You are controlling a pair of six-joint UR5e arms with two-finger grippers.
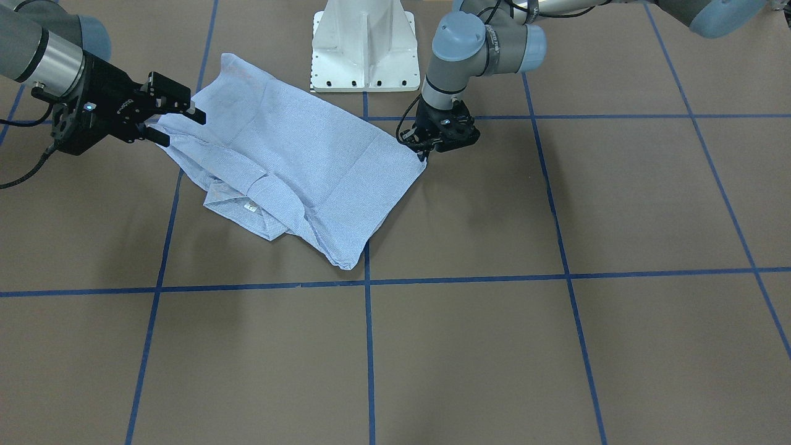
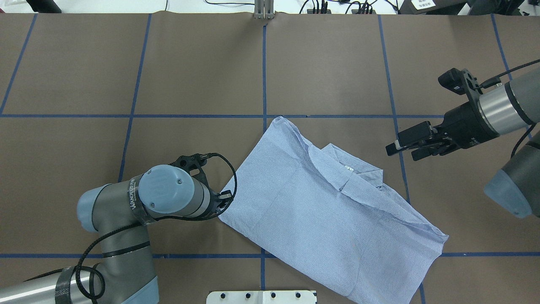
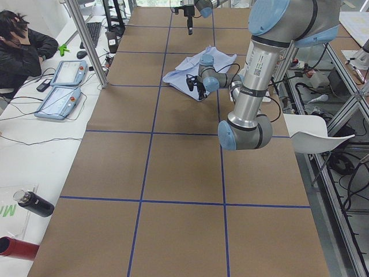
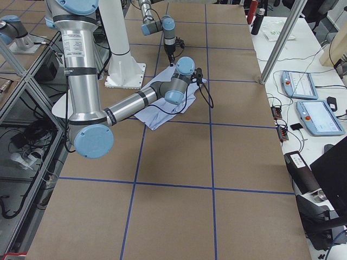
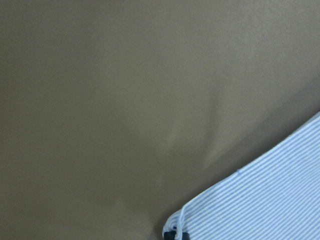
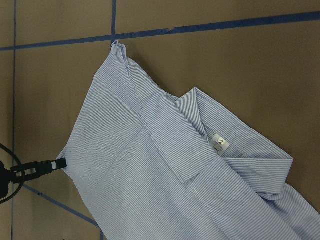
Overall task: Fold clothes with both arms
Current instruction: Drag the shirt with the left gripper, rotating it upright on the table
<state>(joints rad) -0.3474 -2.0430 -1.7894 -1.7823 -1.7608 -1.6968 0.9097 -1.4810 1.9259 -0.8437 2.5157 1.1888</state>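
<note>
The light blue-and-white striped shirt (image 2: 320, 211) lies folded on the brown table, collar (image 6: 235, 145) up with a size tag showing. My left gripper (image 1: 426, 154) points down at the shirt's corner on the robot's left and looks shut on that corner; the left wrist view shows the striped corner (image 5: 260, 200) curling at a dark fingertip. My right gripper (image 2: 403, 153) is open and holds nothing. In the overhead view it hovers beside the collar end, on the robot's right. Its wrist camera looks down on the shirt from above.
The white pedestal base (image 1: 363, 55) stands just behind the shirt. Blue tape lines (image 1: 368, 346) grid the table. A person (image 3: 23, 52) sits at a side bench with teach pendants (image 3: 60, 95) beyond the table's far edge.
</note>
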